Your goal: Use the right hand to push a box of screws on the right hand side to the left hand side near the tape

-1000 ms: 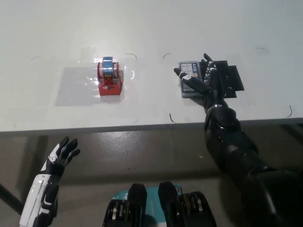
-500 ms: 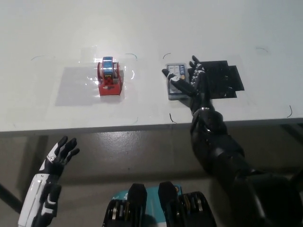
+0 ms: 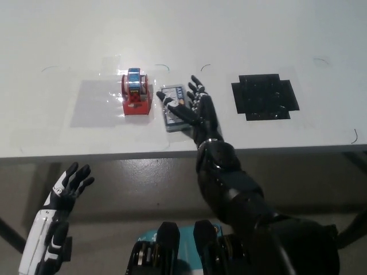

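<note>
1. nearest, below the table edge at the lower left, the white left hand (image 3: 67, 186) rests off the table with its fingers spread and nothing in it.
2. the black right hand (image 3: 194, 110) reaches over the near edge of the table (image 3: 241, 34) with its fingers apart, laid flat on top of and against the right side of the box of screws (image 3: 174, 107). it clasps nothing; this is a push contact, not a grip.
3. the box of screws lies flat on the table, just to the right of the tape (image 3: 136, 94), a red dispenser with a blue roll. a narrow gap shows between the two, so they look near but not touching.
4. judged from this layout, the push is in its final part: the box is already on the left side beside the tape. the next move likely calls for only a slight nudge left, or for lifting the hand straight off without dragging the box back. pushing too far could knock the tape dispenser.
5. right of the hand, well apart from the box, a black cross-shaped mat (image 3: 265, 96) lies bare.
6. the table surface is plain white with faint pen marks and a glossy clear patch (image 3: 94, 109) under the tape; beyond it nothing else of the room shows, and below the near edge is a dull grey floor (image 3: 137, 177).
</note>
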